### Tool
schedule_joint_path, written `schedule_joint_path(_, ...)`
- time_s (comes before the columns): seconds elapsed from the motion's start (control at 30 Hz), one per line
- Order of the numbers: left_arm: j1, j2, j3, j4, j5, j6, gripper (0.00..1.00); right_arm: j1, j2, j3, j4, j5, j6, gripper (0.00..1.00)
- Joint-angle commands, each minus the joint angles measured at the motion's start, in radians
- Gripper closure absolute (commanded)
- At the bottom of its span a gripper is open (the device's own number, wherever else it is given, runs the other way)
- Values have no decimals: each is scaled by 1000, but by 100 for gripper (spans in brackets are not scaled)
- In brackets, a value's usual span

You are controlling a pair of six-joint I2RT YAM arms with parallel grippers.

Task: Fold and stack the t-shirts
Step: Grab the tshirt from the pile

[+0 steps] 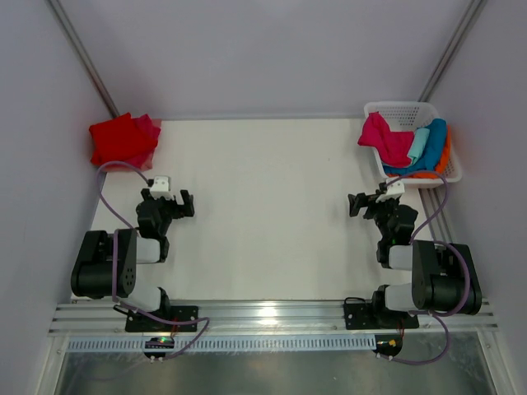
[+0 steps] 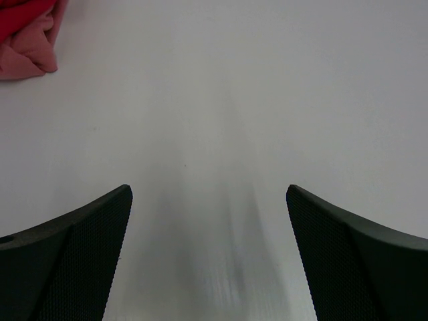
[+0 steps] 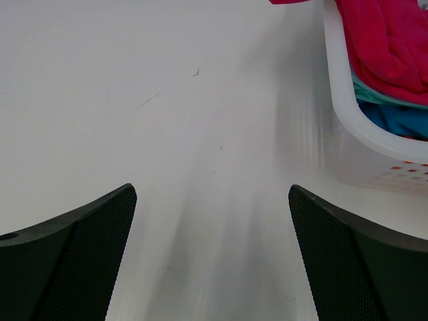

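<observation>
Left wrist view showed the left gripper [image 2: 208, 194] released, its two black wedge-shaped fingers [image 2: 80, 254] with a fine mesh texture standing wide apart over the smooth white table [image 2: 221, 100]. The right gripper [image 3: 212, 194] was released in the same way. Near it, ahead and to its right, stood the white plastic lattice basket [image 1: 399, 106] with a soft loose heap inside: crimson-pink t-shirt [image 1: 383, 140], mint-green t-shirt [image 1: 420, 146], blue t-shirt [image 1: 435, 136] and orange t-shirt [image 1: 445, 156]. A folded stack of red and pink t-shirts [image 1: 123, 140] lay at the far left corner, well apart from the left gripper.
</observation>
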Motion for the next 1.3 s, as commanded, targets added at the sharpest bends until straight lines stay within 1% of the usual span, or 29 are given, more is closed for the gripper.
schedule_joint_path(0.0, 4, -14, 30, 27, -9, -6, 1, -4, -16, 11, 57, -27, -10, 1)
schedule_joint_path(0.4, 4, -14, 30, 27, -10, -4, 1, -3, -22, 20, 38, -19, -10, 1)
schedule_joint_path(1.03, 2, -14, 30, 27, -9, -4, 1, -3, -37, 0, 68, -7, -1, 1)
schedule_joint_path(1.07, 4, -14, 30, 27, -9, -4, 1, -4, -68, 6, 48, -5, 11, 1)
schedule_joint_path(1.1, 4, -14, 28, 27, -9, -6, 1, -9, -118, 91, -60, -25, 4, 1)
schedule_joint_path(1.13, 4, -14, 28, 25, -10, -6, 1, -11, -169, 165, -364, -16, -6, 1)
schedule_joint_path(1.17, 4, -14, 28, 27, -7, -6, 1, -9, -215, 223, -443, -24, -32, 1)
schedule_joint_path(1.2, 4, -15, 28, 27, -9, -4, 1, -9, -231, 276, -467, -27, -56, 1)
schedule_joint_path(1.27, 2, -14, 30, 25, -9, -6, 1, -9, -251, 308, -482, -65, -56, 1)
